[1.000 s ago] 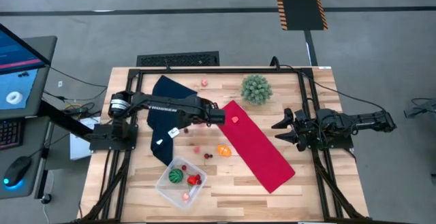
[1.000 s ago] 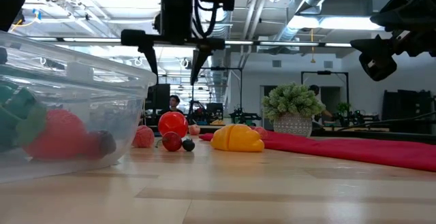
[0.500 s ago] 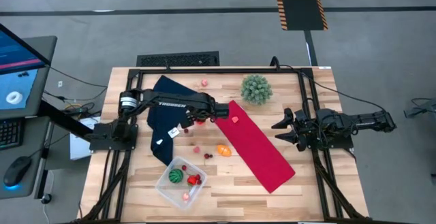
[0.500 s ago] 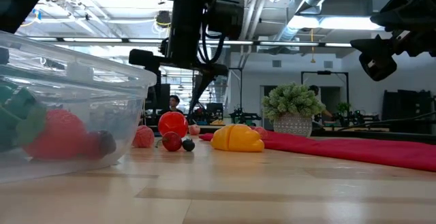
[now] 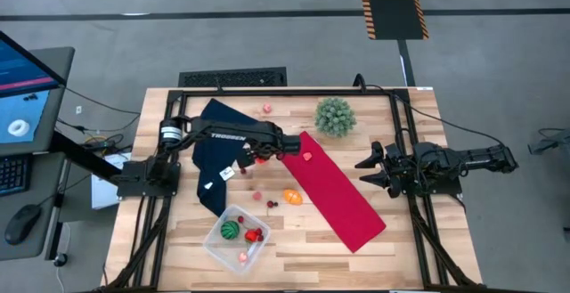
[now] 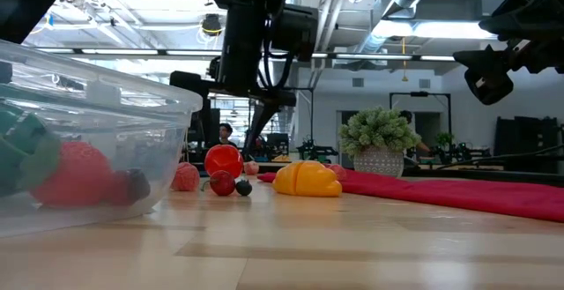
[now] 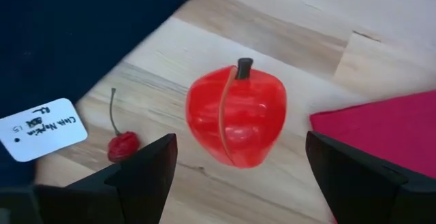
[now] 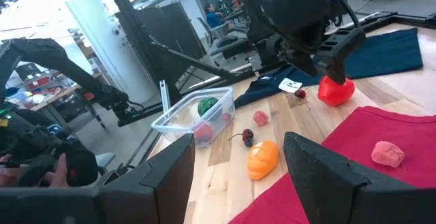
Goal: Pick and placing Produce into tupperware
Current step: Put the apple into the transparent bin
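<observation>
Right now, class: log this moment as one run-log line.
left gripper: open, above red apple | right gripper: open, waiting at table's right | tupperware: holds some produce

Tupperware (image 6: 97, 149) cut off at the low view's left edge, contents blurred through its wall. Small dark pieces (image 5: 272, 204) on the bench too tiny to identify from above. White tag (image 7: 41, 129) writing only partly readable.

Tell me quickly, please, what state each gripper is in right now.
Left gripper: open, holding nothing, fingers either side of the red apple.
Right gripper: open, holding nothing, waiting at the table's right edge.
</observation>
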You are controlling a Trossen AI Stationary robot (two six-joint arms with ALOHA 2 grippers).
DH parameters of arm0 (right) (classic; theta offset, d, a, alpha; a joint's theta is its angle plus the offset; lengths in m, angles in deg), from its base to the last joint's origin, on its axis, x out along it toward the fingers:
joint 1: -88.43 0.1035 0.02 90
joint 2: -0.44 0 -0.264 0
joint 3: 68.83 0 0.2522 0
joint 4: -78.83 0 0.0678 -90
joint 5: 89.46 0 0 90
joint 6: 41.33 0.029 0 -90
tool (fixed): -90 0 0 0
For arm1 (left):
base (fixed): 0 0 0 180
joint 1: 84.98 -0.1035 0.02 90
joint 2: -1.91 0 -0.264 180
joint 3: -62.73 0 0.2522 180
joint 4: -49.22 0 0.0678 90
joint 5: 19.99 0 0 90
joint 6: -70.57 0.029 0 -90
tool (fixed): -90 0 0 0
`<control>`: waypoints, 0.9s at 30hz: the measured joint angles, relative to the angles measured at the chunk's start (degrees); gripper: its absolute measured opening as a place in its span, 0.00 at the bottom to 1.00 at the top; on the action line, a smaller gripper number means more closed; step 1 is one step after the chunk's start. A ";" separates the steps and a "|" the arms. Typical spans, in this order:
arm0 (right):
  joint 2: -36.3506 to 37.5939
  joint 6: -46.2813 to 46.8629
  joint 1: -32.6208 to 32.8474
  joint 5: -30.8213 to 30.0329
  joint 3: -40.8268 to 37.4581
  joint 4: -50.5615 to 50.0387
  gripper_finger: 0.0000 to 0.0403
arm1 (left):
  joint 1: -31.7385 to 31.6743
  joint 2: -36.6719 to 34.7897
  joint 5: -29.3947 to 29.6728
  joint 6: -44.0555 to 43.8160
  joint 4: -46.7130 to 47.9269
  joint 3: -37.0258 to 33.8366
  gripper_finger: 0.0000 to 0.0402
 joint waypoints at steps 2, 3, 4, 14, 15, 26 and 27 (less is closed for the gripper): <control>0.00 0.01 0.01 0.02 0.01 0.00 0.62 | 0.00 0.00 0.02 -0.87 0.86 0.00 0.79; 0.00 0.00 0.00 0.02 0.01 -0.01 0.62 | -0.07 0.00 -0.04 -1.57 2.04 0.00 0.79; 0.00 0.00 0.00 0.02 0.02 -0.02 0.62 | -0.13 0.00 -0.25 -2.10 2.95 0.00 0.79; 0.00 0.02 0.00 0.02 0.02 -0.02 0.62 | -0.44 0.00 -1.43 2.56 2.59 0.00 0.84; 0.00 0.00 0.00 0.01 0.02 -0.02 0.62 | -0.48 0.00 -1.25 2.80 2.40 0.00 0.86; 0.00 0.01 0.00 0.01 0.02 -0.02 0.62 | -0.44 0.00 -0.21 2.22 1.99 0.00 0.99; 0.00 0.00 0.00 0.01 0.02 -0.02 0.62 | -0.44 0.00 -0.16 2.15 1.99 0.00 0.99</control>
